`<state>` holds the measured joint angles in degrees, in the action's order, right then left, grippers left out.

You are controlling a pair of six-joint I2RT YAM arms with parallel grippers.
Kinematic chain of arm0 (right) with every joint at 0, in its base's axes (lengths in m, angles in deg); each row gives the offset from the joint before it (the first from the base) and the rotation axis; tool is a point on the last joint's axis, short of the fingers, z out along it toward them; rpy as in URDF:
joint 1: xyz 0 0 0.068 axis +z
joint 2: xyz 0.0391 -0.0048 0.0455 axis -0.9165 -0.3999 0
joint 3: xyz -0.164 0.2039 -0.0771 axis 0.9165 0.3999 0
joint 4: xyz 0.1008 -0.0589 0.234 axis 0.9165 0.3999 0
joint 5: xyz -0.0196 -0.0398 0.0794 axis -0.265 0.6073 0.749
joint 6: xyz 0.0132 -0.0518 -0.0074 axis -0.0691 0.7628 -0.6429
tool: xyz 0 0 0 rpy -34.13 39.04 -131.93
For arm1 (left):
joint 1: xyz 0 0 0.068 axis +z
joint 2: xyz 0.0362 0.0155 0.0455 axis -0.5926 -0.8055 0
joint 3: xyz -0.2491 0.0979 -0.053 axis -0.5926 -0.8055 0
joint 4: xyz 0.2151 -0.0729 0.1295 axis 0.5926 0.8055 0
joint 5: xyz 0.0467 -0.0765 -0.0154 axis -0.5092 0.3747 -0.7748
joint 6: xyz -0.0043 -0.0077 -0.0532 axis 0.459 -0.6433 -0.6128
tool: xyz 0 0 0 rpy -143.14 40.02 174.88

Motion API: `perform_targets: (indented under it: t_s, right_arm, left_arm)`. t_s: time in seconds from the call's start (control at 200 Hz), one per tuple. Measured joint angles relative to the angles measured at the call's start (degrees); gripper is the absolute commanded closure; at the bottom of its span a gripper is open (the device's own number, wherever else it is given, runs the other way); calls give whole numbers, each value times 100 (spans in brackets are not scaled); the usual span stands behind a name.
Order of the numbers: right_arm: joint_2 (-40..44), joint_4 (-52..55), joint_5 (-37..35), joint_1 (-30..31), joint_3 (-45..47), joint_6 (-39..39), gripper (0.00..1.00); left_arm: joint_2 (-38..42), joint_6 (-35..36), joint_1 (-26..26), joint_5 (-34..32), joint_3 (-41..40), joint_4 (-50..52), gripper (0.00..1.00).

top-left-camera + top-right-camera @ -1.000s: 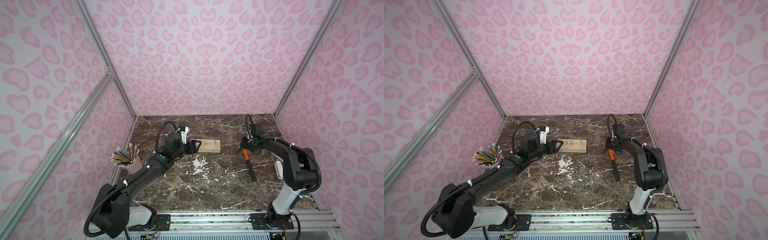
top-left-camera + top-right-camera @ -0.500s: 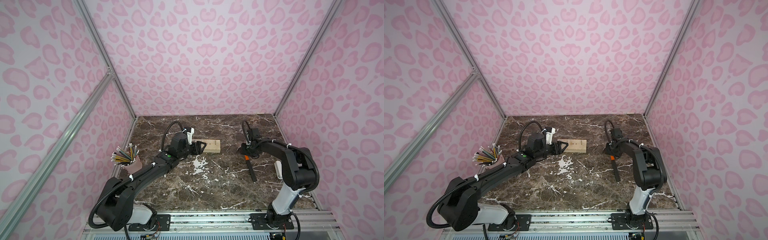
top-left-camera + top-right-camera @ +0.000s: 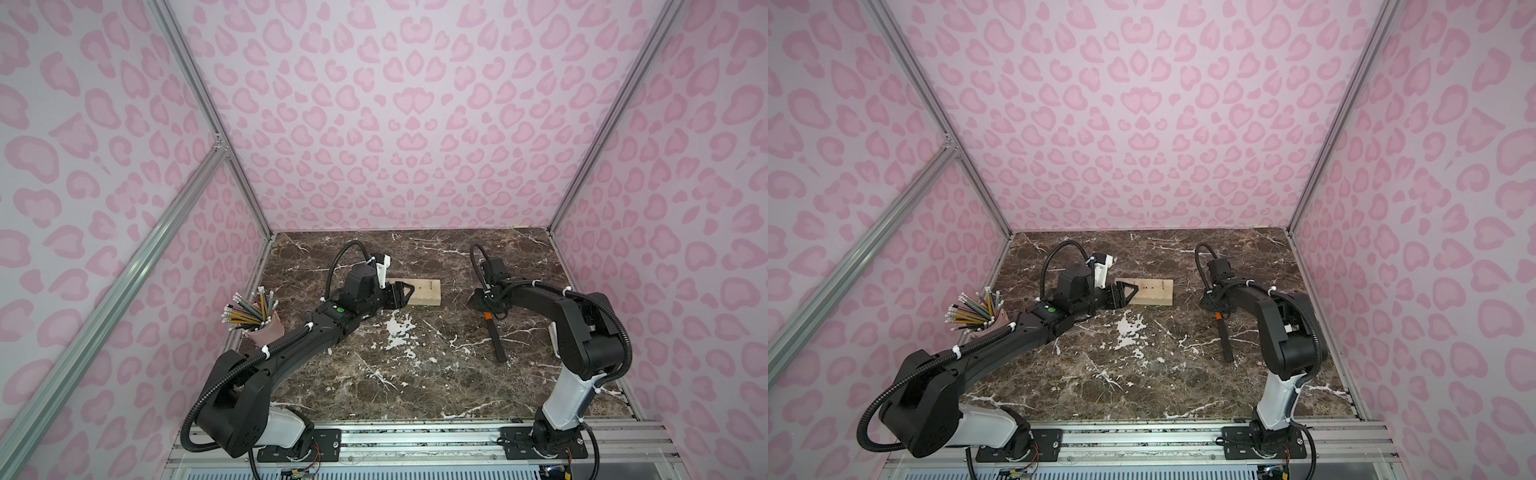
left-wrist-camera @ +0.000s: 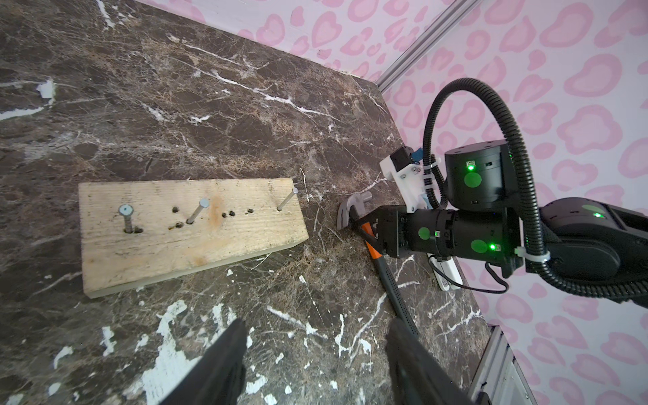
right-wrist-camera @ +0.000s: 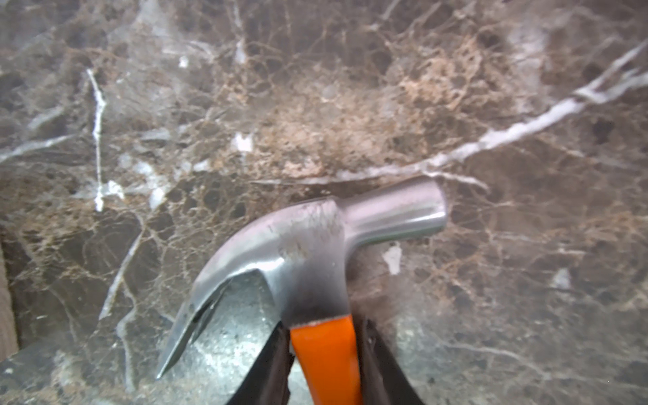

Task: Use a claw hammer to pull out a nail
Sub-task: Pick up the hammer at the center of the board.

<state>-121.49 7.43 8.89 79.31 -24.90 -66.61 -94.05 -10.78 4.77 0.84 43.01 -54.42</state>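
Right now the step in hand looks like the pick-up of the tool: the claw hammer (image 5: 308,252) lies flat on the marble surface (image 3: 415,382), apart from the wooden block (image 4: 182,228), its black shaft pointing back towards the robot's base. The right gripper (image 5: 322,354) sits low over it, with its fingers (image 5: 273,364) flanking the orange collar just below the steel head. They stand so tight against the collar that I cannot tell whether they clamp it or merely frame it. The left gripper (image 4: 315,354) is open and empty, near the block's end on its own side. Three nails (image 4: 198,210) stand in the block, their heads raised clear of the wood. Next, I judge, the collar needs a firm squeeze, then a lift and a carry to the block, with the forked claw turned to slide under a nail head, while the left gripper may steady the block
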Motion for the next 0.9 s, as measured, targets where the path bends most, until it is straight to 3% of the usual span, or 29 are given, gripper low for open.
perform_targets:
  t_s: [0.335,0.44,0.58,0.775,0.9]
  right_arm:
    - [234,166,-155,210,249,-24,59]
    - [234,162,-203,210,262,-22,66]
    - [188,153,-223,214,229,4,84]
    - [42,96,-284,297,59,-66,100]
    - [116,162,-116,350,46,-68,100]
  left_arm:
    - [17,-20,-4,-17,-33,13,34]
    - [17,-63,-13,-20,-46,15,34]
    - [28,-101,-17,-20,-63,15,34]
    - [109,-105,-26,-66,-133,15,34]
    - [173,-107,-26,-144,-184,15,34]
